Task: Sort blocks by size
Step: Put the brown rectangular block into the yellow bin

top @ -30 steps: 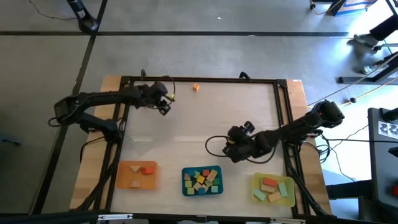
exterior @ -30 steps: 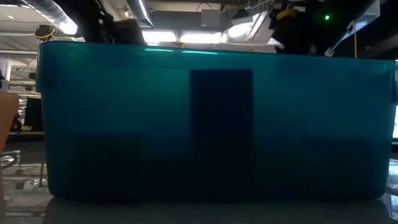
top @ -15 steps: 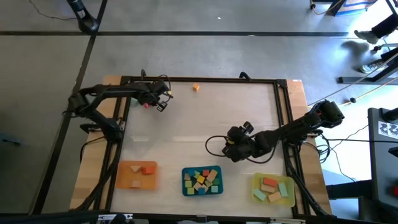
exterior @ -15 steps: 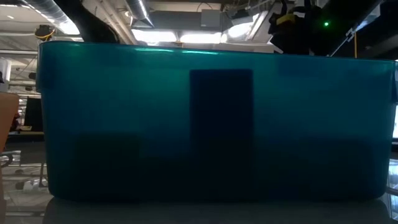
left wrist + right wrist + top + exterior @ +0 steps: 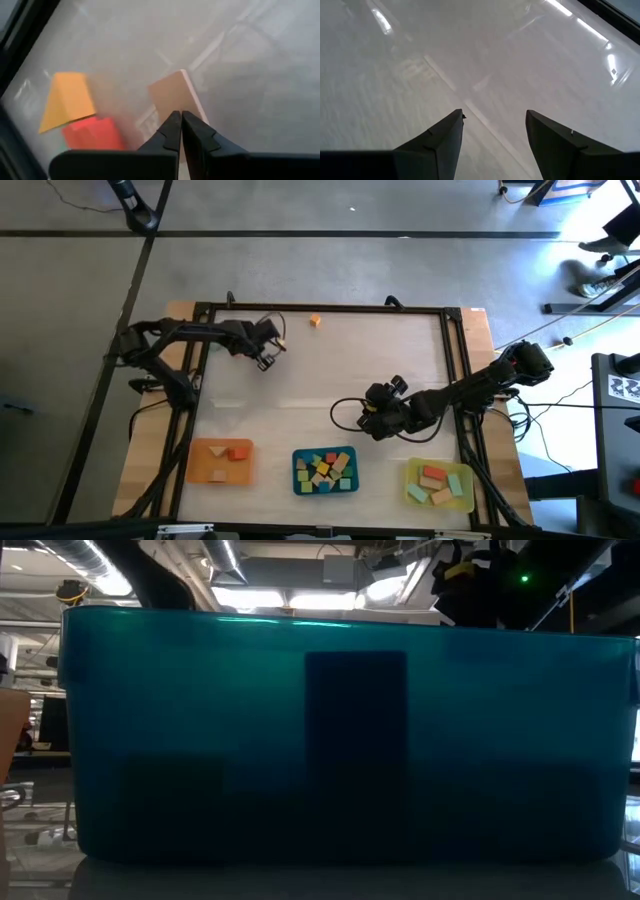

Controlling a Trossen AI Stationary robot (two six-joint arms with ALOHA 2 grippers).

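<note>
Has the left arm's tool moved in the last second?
Yes. In the high view the left tool has shifted a little toward the table's middle, away from the left frame rail. The lone orange block lies where it was.

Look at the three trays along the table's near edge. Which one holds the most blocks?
The teal square tray in the middle: it is packed with many small mixed-colour blocks, while the orange tray and the yellow-green tray each hold only a few.

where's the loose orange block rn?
High view: the orange block lies alone at the table's far edge, left of centre, just right of the left gripper and far from the three trays along the near edge.
</note>
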